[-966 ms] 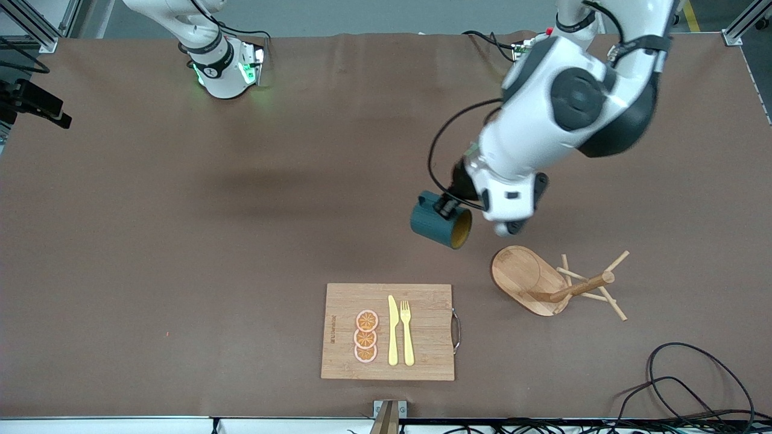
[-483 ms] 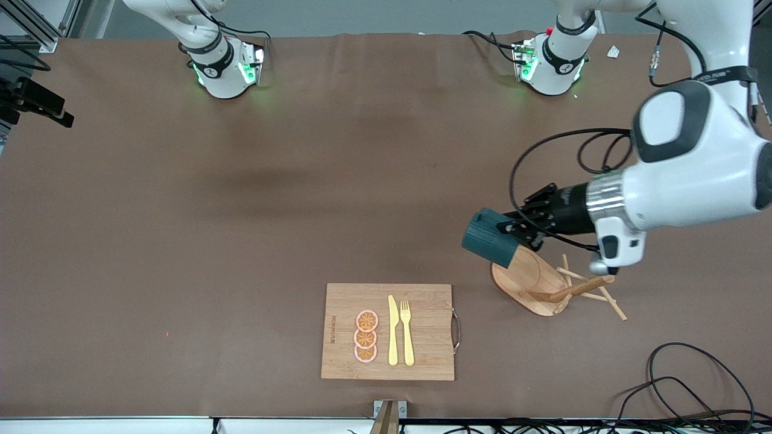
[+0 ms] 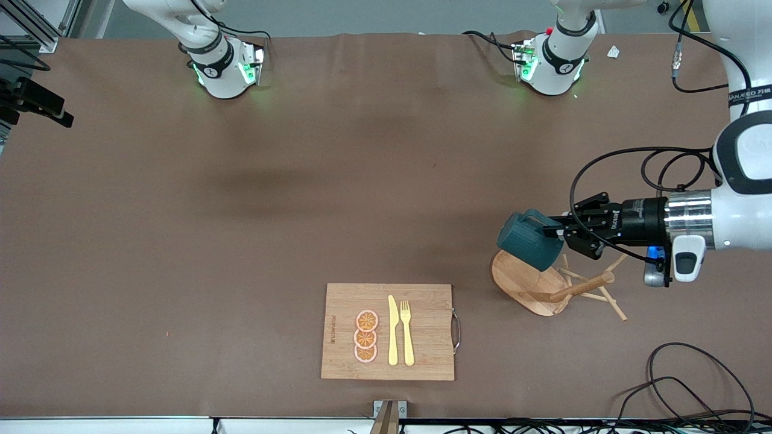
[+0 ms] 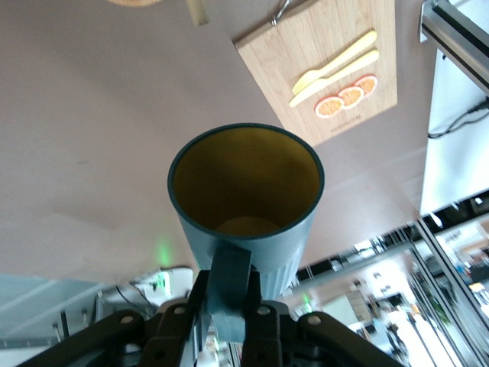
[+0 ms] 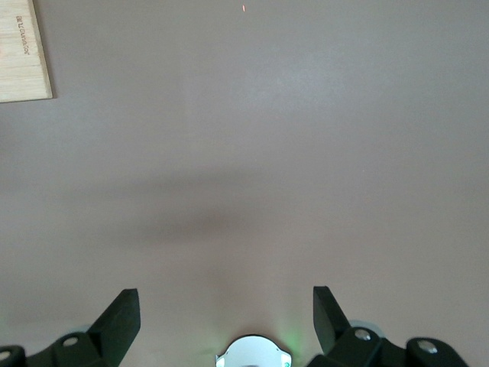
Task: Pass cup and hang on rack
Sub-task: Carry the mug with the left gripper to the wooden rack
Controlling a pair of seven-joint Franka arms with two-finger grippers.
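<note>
Cup [image 3: 526, 242] up in the air, lying sideways over the rack [image 3: 546, 283], gripped by its handle in the closed left tool [image 3: 556, 232]. Rack standing on the counter [image 3: 241, 241] beside the cutting board [image 3: 388, 331], toward the left arm's end. Right tool [image 5: 226, 306] wide open, holding nothing, waiting above bare counter. Passing apparently done; hanging on a peg [image 3: 615, 263] left to do.

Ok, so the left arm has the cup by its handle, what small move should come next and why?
Probably ease the cup toward a peg of the rack just below it. The left pincer is shut on the handle, holding the cup over the rack's base, not yet hooked. The right pincer waits open.
</note>
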